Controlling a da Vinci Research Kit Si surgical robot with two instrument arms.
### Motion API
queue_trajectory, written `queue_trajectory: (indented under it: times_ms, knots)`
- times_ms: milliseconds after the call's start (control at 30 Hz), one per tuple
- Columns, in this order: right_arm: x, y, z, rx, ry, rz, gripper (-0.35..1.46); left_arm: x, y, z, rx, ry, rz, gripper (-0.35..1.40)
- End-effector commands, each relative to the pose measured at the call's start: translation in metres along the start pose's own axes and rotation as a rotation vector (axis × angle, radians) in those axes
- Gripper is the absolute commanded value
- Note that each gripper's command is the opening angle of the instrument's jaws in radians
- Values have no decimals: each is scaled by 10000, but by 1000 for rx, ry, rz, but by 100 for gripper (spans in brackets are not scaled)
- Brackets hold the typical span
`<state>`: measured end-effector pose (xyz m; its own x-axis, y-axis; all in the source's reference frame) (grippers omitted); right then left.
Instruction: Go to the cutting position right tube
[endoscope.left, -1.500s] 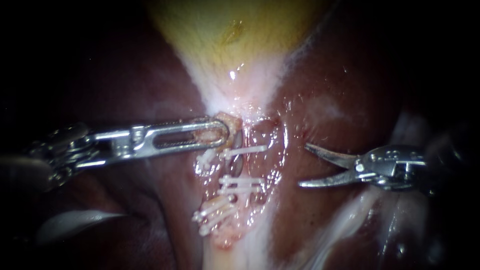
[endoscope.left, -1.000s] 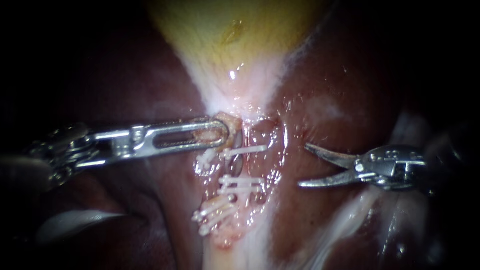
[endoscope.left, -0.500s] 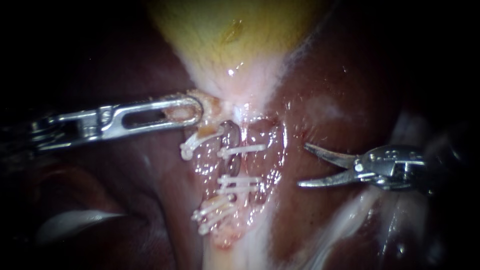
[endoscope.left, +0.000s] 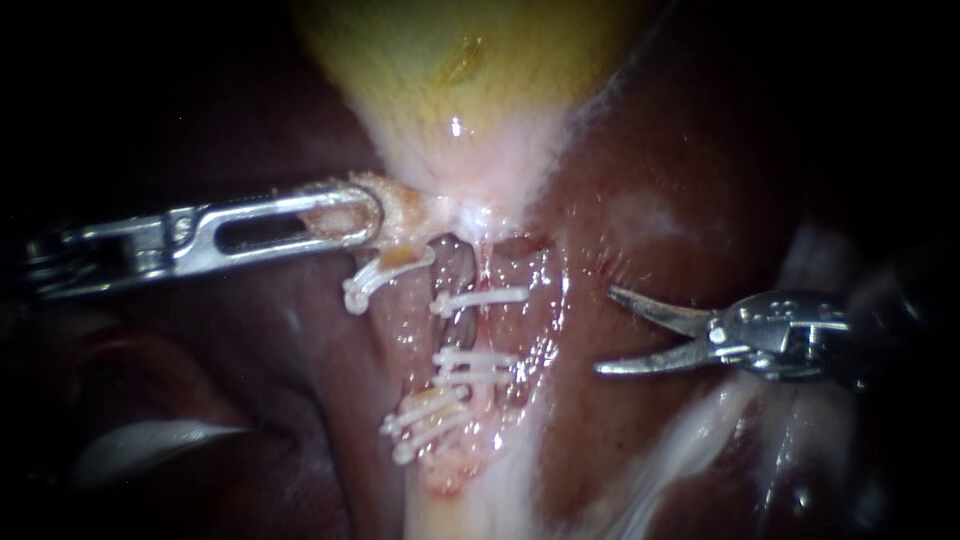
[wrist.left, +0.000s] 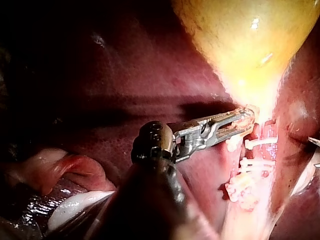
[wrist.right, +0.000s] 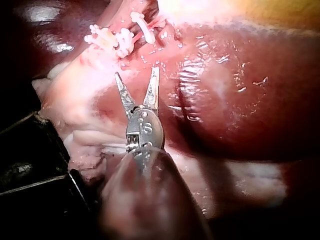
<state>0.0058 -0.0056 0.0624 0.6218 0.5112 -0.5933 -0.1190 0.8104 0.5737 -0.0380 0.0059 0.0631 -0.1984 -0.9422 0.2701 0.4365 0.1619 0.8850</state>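
The right tube (endoscope.left: 468, 328), clipped just below the gallbladder (endoscope.left: 450, 80), is best approached between its clips (endoscope.left: 480, 297) by the right instrument's (endoscope.left: 606, 330) parted blades, the left instrument (endoscope.left: 372, 215) being clamped on tissue at the gallbladder's neck.

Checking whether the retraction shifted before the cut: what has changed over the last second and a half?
My left instrument, jaws shut on tissue below the gallbladder, has pulled leftward and slightly up, dragging that tissue and the nearest clip with it. My right instrument, jaws open, has stayed where it was, as have the other clips.
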Motion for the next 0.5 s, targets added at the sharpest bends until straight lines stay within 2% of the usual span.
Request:
queue_trajectory:
  times_ms: [33,333,500]
  knots:
    - [0,0,1,-3,0,0,143,0,0,0,1,0,0,-35]
    - [-1,-1,23,30,7,44,143,0,0,-1,1,1,1,-35]
    - [-4,-1,35,53,-16,82,141,0,0,-1,1,0,1,-35]
